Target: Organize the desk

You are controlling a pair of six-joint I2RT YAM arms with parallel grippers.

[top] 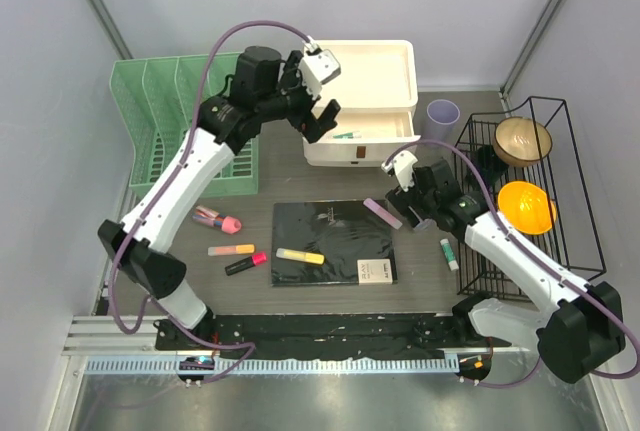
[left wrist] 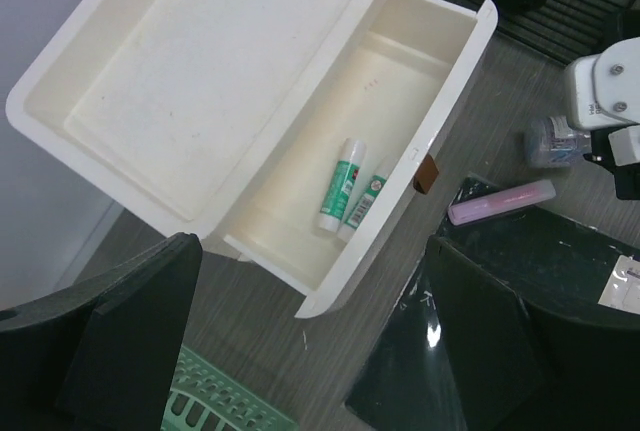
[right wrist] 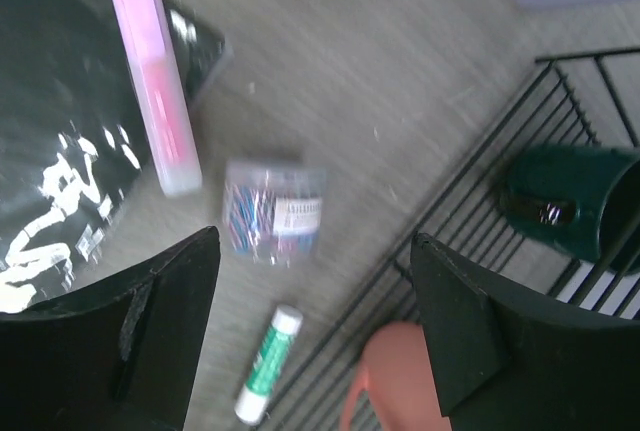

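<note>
I look down on a cluttered tabletop [top: 330, 296] that fills the view.
My left gripper [left wrist: 310, 351], jaws wide and empty, hovers over the white organizer's open drawer [left wrist: 400, 81] at the far side, where two glue sticks [left wrist: 337, 183] lie together. My right gripper [right wrist: 315, 331], also wide and empty, hangs above a paper-clip box [right wrist: 273, 211] beside the wire rack [right wrist: 590, 53].

Nothing legible; labels on the glue sticks [left wrist: 335, 186] seem blurred.

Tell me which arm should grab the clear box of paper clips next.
Right. The right gripper, open, hangs just above the clip box; the left gripper is away over the white drawer.
</note>
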